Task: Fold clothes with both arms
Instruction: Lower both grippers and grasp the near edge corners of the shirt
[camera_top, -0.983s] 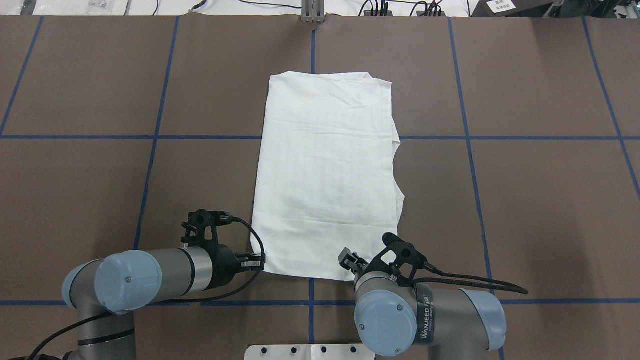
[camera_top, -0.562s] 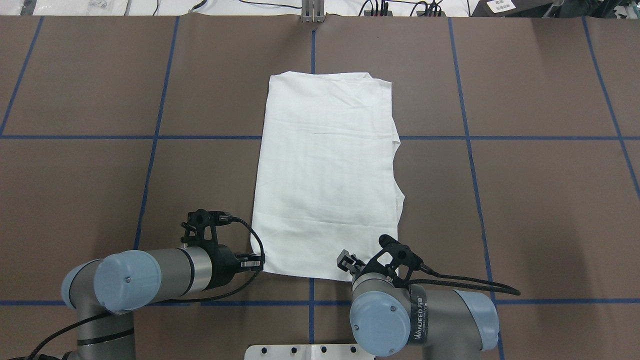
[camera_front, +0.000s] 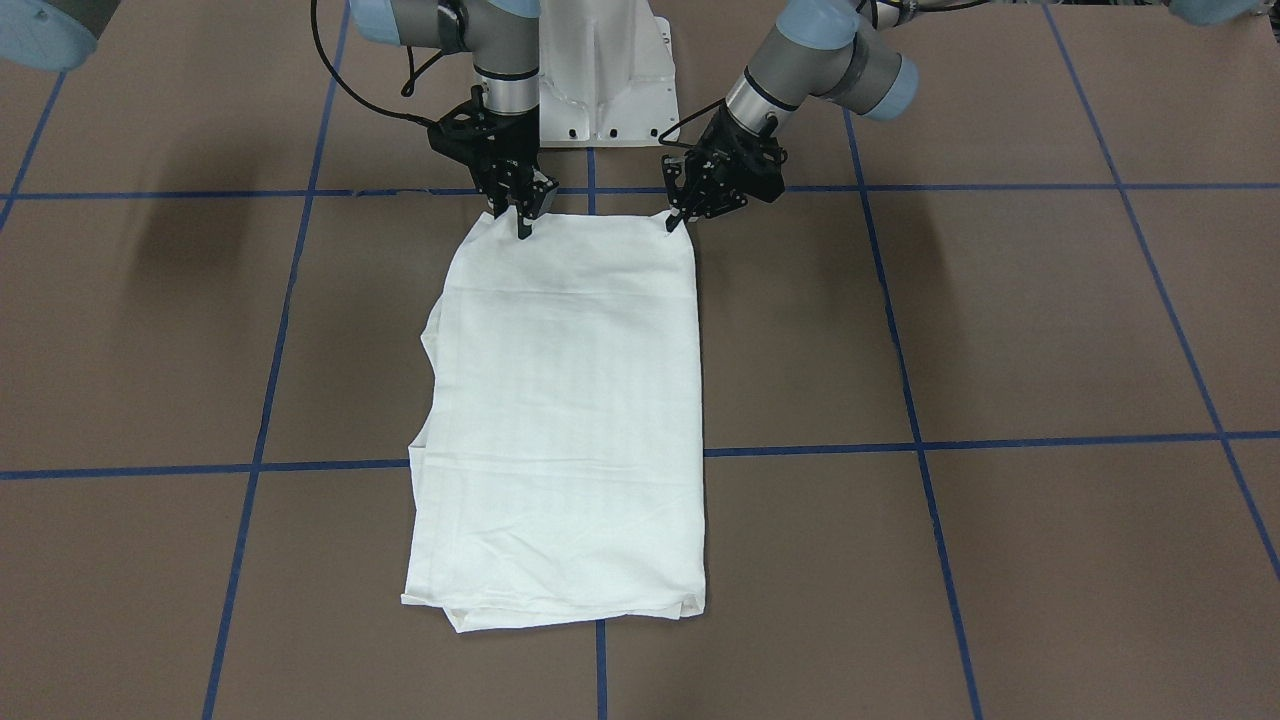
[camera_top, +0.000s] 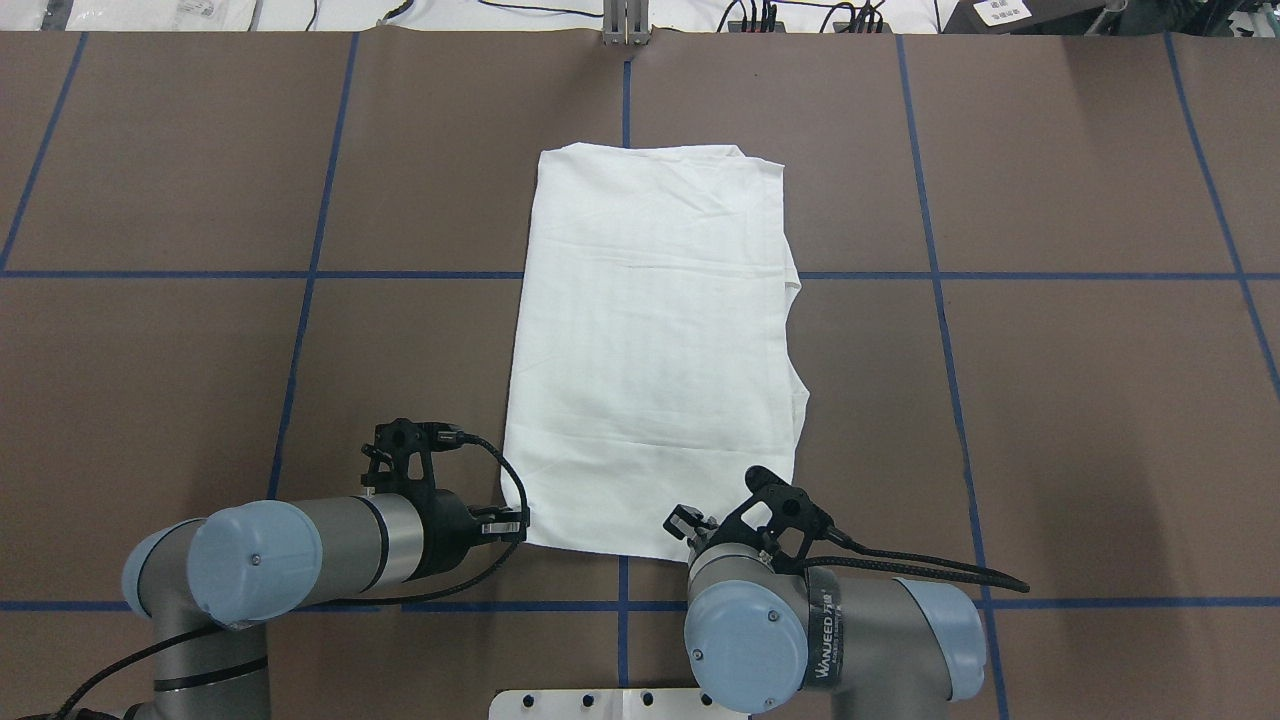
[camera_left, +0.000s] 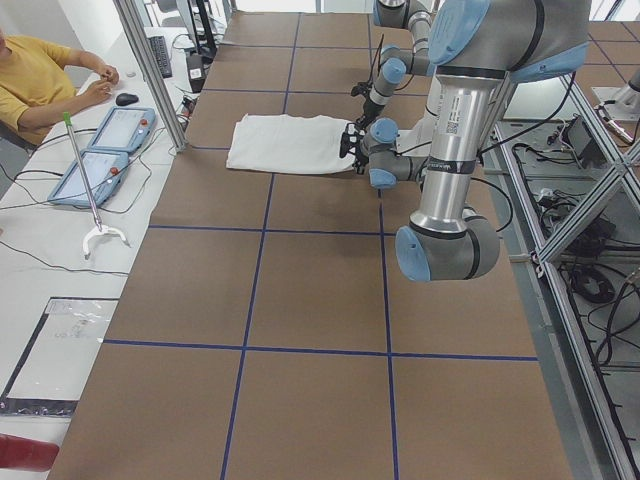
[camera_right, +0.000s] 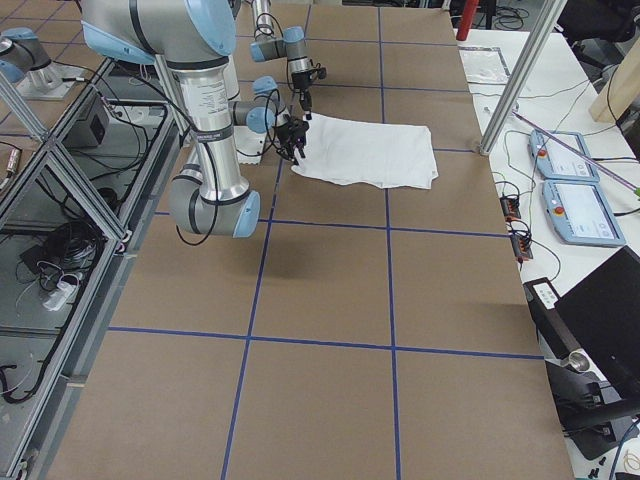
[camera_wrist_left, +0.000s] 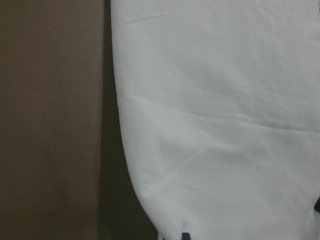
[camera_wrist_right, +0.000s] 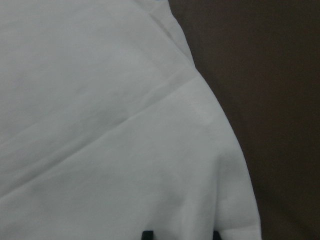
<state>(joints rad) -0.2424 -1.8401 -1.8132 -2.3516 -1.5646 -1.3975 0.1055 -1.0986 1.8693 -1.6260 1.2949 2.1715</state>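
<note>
The white shirt (camera_top: 650, 350) lies folded into a long rectangle on the brown table, print and collar hidden. My left gripper (camera_top: 512, 524) sits low at the shirt's near left corner, shut on the cloth. In the front view that left gripper (camera_front: 676, 216) pinches the corner. My right gripper (camera_top: 684, 522) is at the near edge, just inside the right corner, and the front view shows this right gripper (camera_front: 522, 226) on the hem, closing on it. White shirt cloth (camera_wrist_left: 225, 125) fills most of the left wrist view. Shirt cloth (camera_wrist_right: 100, 125) also fills most of the right wrist view, with brown table and the fingertips (camera_wrist_right: 146, 234) showing.
The white pedestal (camera_front: 600, 70) stands between the arm bases. Blue tape lines (camera_top: 300, 300) grid the brown table. A seated person (camera_left: 40, 80) and two control pendants (camera_left: 100, 150) are at a side desk beyond an aluminium post (camera_left: 150, 70). Cables run along the far edge (camera_top: 800, 15).
My right arm has shifted a little leftward along the shirt's near edge. The left arm and the shirt lie as before.
</note>
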